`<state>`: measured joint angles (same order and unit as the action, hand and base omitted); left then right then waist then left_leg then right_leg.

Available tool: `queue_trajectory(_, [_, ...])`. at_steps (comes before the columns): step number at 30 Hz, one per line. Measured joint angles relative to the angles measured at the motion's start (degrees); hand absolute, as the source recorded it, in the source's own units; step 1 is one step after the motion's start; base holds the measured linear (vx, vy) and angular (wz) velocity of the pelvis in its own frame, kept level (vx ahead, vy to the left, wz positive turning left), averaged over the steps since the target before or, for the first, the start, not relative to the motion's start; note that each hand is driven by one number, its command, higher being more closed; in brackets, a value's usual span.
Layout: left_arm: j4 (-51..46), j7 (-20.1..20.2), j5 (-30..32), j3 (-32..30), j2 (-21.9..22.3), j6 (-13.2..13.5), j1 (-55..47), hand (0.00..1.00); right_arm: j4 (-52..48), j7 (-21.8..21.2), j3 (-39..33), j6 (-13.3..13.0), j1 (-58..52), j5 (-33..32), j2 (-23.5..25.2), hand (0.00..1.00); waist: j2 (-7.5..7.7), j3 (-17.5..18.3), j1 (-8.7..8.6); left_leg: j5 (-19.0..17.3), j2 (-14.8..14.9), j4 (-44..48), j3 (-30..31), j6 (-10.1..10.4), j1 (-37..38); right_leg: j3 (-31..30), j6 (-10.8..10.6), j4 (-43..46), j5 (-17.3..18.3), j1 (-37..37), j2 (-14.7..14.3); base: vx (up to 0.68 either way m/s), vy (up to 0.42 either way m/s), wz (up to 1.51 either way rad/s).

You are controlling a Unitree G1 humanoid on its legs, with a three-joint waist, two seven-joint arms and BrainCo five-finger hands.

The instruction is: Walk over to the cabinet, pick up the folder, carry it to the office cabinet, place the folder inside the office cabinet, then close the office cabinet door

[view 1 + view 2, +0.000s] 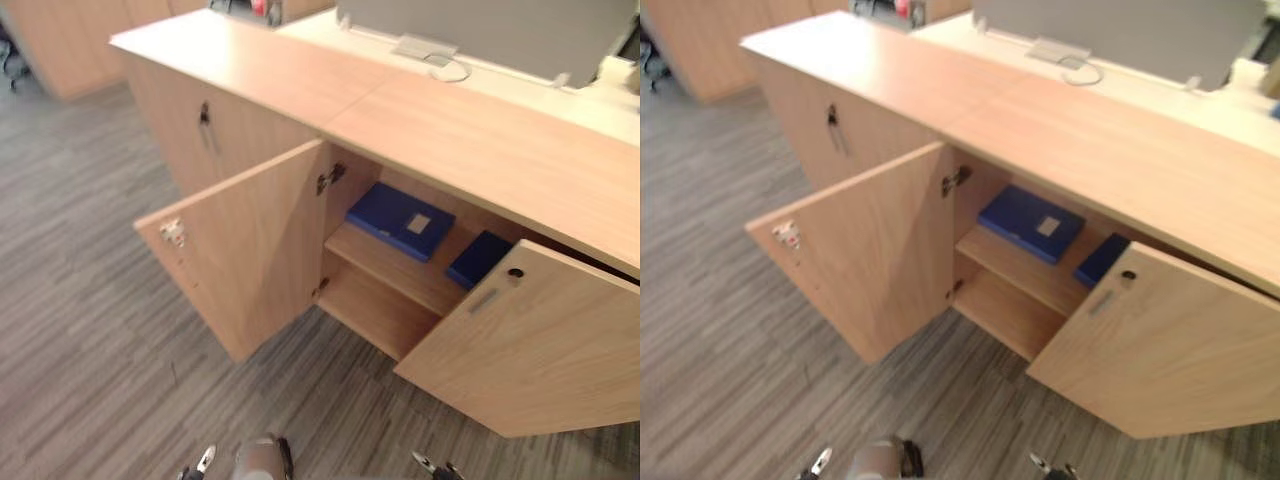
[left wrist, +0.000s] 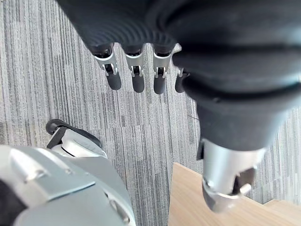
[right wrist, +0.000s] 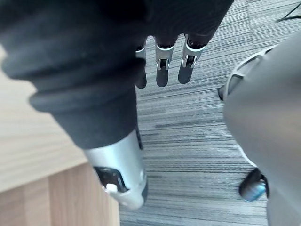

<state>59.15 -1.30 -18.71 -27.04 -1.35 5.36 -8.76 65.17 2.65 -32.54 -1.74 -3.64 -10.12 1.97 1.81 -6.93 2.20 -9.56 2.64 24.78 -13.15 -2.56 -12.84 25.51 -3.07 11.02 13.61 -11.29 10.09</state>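
Note:
A low wooden cabinet (image 1: 300, 80) stands ahead with both doors swung open: the left door (image 1: 250, 250) and the right door (image 1: 540, 340). On its inner shelf lies a blue folder (image 1: 400, 220) with a pale label. A second blue folder (image 1: 478, 258) lies beside it, partly hidden by the right door. My left hand (image 2: 136, 77) hangs over the carpet with straight fingers and holds nothing. My right hand (image 3: 162, 70) hangs the same way, also with nothing in it, close to a wooden panel (image 3: 56, 193). Both hands are well short of the shelf.
A closed cabinet section with a handle (image 1: 205, 128) adjoins on the left. Behind the top is a desk with a grey partition (image 1: 480, 30) and a white cable (image 1: 450, 70). More wooden cabinets (image 1: 60, 40) stand far left. Grey striped carpet (image 1: 80, 300) covers the floor.

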Motion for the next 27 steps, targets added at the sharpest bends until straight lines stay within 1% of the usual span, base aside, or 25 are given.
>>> queue_trajectory(1, [-0.1,0.5,0.1,1.9,-0.8,-0.1,0.1,0.00,-0.2,-0.1,0.0,0.0,-0.1,0.0,0.2,0.00,-0.38,0.5,-0.41,4.5,-1.8,-7.6,1.6,-0.2,2.3,-0.3,0.5,-2.0,-0.4,0.8,-0.8,0.02,-0.012,0.81])
queue_trajectory(2, [-0.3,1.1,-0.1,2.9,-1.3,-0.1,0.2,0.00,-0.2,-0.2,0.1,-0.1,0.0,0.0,0.1,0.00,-0.31,0.7,-0.61,7.8,-3.1,-13.2,2.6,-0.4,4.3,0.0,0.5,-3.6,-0.6,1.8,-1.2,0.00,-0.036,0.72])
queue_trajectory(3, [-0.3,1.5,-0.3,3.5,-1.5,-0.1,0.2,0.00,-0.2,-0.2,0.1,-0.1,0.0,0.0,0.1,0.00,-0.22,0.9,-0.82,9.9,-4.0,-16.9,3.1,-0.3,5.6,0.1,0.3,-4.4,-1.5,2.5,-1.2,0.01,-0.050,0.65])
queue_trajectory(4, [-0.3,2.4,-1.2,4.2,-2.2,-0.2,0.5,0.00,-0.2,-0.4,0.1,-0.1,0.0,0.0,0.0,0.00,-0.21,1.0,-1.36,13.8,-5.6,-23.4,4.7,-0.3,8.3,0.4,-0.3,-5.2,-4.4,4.2,-0.9,0.03,-0.075,0.74])
queue_trajectory(5, [-0.4,3.1,-1.9,4.3,-1.9,-0.6,0.5,0.00,-0.2,-0.5,0.1,0.0,-0.4,0.1,-0.6,0.00,-1.12,1.8,-1.86,16.6,-6.1,-29.3,6.3,0.8,10.6,1.0,-1.2,-4.6,-4.5,4.1,-0.9,0.03,-0.082,0.68])
queue_trajectory(6, [-0.6,3.4,-2.7,4.2,-1.9,-0.7,0.6,0.00,-0.3,-0.6,0.1,0.0,-0.4,0.2,-0.9,0.00,-1.48,1.8,-1.85,17.2,-6.2,-30.2,6.9,0.8,10.7,1.2,-1.2,-4.8,-4.4,4.1,-1.0,0.01,-0.092,0.28])
queue_trajectory(7, [-1.9,3.6,-4.0,3.7,-1.9,-1.2,0.2,0.00,-0.4,-1.0,0.1,0.1,-0.2,0.2,-1.6,0.00,-2.11,1.7,-1.41,17.3,-6.0,-30.3,6.6,0.8,10.8,1.1,-1.2,-5.5,-4.4,4.0,-1.2,-0.01,-0.069,-0.05])
queue_trajectory(9, [-4.9,3.6,-5.8,2.8,-1.9,-1.8,-0.7,0.00,-0.5,-1.0,0.3,0.2,-0.6,0.3,-1.9,0.00,-2.52,2.1,-1.68,17.3,-5.9,-30.3,6.5,0.8,11.1,1.0,-1.3,-5.8,-4.4,3.6,-1.4,-0.02,-0.071,-0.06])
queue_trajectory(10, [-9.8,3.5,-6.3,2.7,-1.9,-2.0,-1.2,0.00,-0.9,-1.0,0.8,0.3,-0.8,0.3,-2.0,0.00,-2.48,2.1,-1.65,17.3,-5.8,-30.3,6.4,0.8,11.0,1.0,-1.2,-6.2,-4.4,3.4,-1.7,-0.02,-0.061,0.02])
queue_trajectory(11, [-12.7,3.5,-6.3,2.7,-1.9,-2.0,-1.3,0.00,-1.0,-1.0,1.0,0.4,-1.0,0.3,-2.0,0.00,-2.44,2.1,-1.61,17.3,-5.7,-30.3,6.4,0.8,11.0,1.0,-1.3,-6.3,-4.4,3.4,-1.7,-0.01,-0.037,0.01])
queue_trajectory(12, [-18.3,3.2,-5.9,2.4,-2.2,-2.1,-1.4,0.00,-1.3,-0.9,1.4,0.5,-1.1,0.3,-1.9,0.00,-2.41,2.1,-1.57,17.3,-5.7,-30.3,6.3,0.8,11.0,0.9,-1.3,-6.5,-4.5,3.3,-1.8,0.00,0.000,0.00])
queue_trajectory(13, [-20.7,3.1,-5.6,2.2,-2.5,-2.0,-1.3,0.00,-1.6,-0.9,1.5,0.5,-1.2,0.4,-1.9,0.00,-2.43,2.1,-1.59,17.3,-5.7,-30.3,6.2,0.8,11.0,0.9,-1.3,-6.6,-4.5,3.2,-1.8,0.00,-0.009,-0.05])
queue_trajectory(15, [-27.2,2.6,-1.0,0.2,-4.8,-2.1,0.5,0.00,-2.6,-1.0,3.2,0.6,-1.4,1.4,-1.8,0.00,-2.43,2.1,-1.72,17.0,-5.7,-30.3,5.5,0.6,11.3,0.3,-1.4,-7.0,-4.6,3.0,-1.8,0.02,-0.002,-0.13])
queue_trajectory(16, [-28.0,2.4,0.2,-0.2,-5.6,-2.1,1.1,0.00,-2.6,-1.0,3.4,0.6,-1.4,1.8,-1.8,0.00,-2.36,2.1,-1.82,16.9,-5.7,-30.3,5.1,0.7,11.6,-0.1,-1.4,-7.2,-4.7,2.8,-1.8,0.04,0.001,-0.28])
queue_trajectory(17, [-29.7,1.8,3.7,-1.5,-7.4,-2.5,2.5,0.00,-2.6,-1.3,3.6,0.7,-1.3,2.5,-1.8,0.00,-2.24,2.1,-1.68,16.5,-5.7,-30.3,4.2,0.5,12.4,-0.9,-1.5,-7.8,-5.0,2.1,-1.8,0.04,0.001,-0.28])
queue_trajectory(18, [-30.1,1.5,5.4,-1.8,-8.3,-2.8,3.2,0.00,-2.7,-1.3,3.7,0.7,-1.3,2.6,-1.8,0.00,-2.24,2.0,-1.68,16.3,-5.7,-30.3,3.8,0.6,12.6,-1.3,-1.5,-8.0,-5.0,2.0,-1.8,0.05,0.003,-0.36])
queue_trajectory(19, [-30.4,0.9,8.4,-2.7,-10.0,-3.7,4.9,0.00,-2.8,-1.5,4.7,0.8,-1.3,2.7,-1.9,0.00,-2.22,2.0,-1.70,15.9,-5.6,-30.3,3.1,0.7,13.0,-2.2,-1.5,-8.2,-5.0,1.9,-1.8,0.03,0.003,-0.27])
queue_trajectory(20, [-30.4,0.6,9.9,-3.1,-11.0,-4.2,5.8,0.00,-2.9,-1.6,5.1,0.9,-1.3,3.1,-1.9,0.00,-2.20,2.0,-1.76,15.8,-5.6,-30.3,2.6,0.7,13.1,-2.5,-1.5,-8.3,-5.1,1.9,-1.9,0.05,0.002,-0.35])
queue_trajectory(21, [-30.3,-0.2,13.0,-3.7,-14.1,-5.3,8.4,0.00,-3.3,-2.3,5.2,1.4,-1.3,3.6,-1.7,0.00,-2.07,2.0,-1.96,15.5,-5.4,-30.3,1.8,0.9,13.2,-3.4,-1.4,-8.6,-5.2,2.0,-2.0,0.03,-0.002,-0.28])
queue_trajectory(22, [-30.3,-0.6,14.5,-3.6,-15.6,-5.8,9.6,0.00,-3.4,-2.5,5.1,1.7,-1.3,3.9,-1.7,0.00,-1.97,1.9,-1.96,15.4,-5.3,-30.3,1.4,1.0,13.3,-3.8,-1.3,-8.6,-5.2,2.0,-2.0,0.04,-0.007,-0.33])
queue_trajectory(24, [-27.0,-1.7,18.5,-3.3,-22.5,-6.3,15.5,0.00,-3.6,-3.2,5.1,1.9,-1.4,4.6,-1.7,0.00,-1.41,1.8,-2.20,14.9,-4.7,-30.3,0.2,1.6,14.2,-4.7,-1.1,-8.6,-5.3,1.9,-2.4,0.02,-0.020,-0.29])
queue_trajectory(25, [-25.6,-1.8,19.2,-3.1,-24.4,-6.3,17.1,0.00,-3.6,-3.4,5.1,1.9,-1.4,4.6,-1.7,0.00,-1.29,1.8,-2.27,14.8,-4.5,-30.3,-0.2,1.8,14.4,-5.2,-0.9,-8.6,-5.4,1.9,-2.5,0.01,-0.027,-0.31])
queue_trajectory(27, [-19.1,-2.1,20.2,-0.6,-31.7,-6.3,22.9,0.00,-3.4,-4.0,5.1,1.9,-1.4,4.6,-1.7,0.00,-0.94,1.7,-2.45,14.6,-3.6,-30.2,-1.9,2.2,15.1,-6.7,-0.2,-8.6,-5.9,2.0,-3.2,-0.01,-0.035,-0.42])
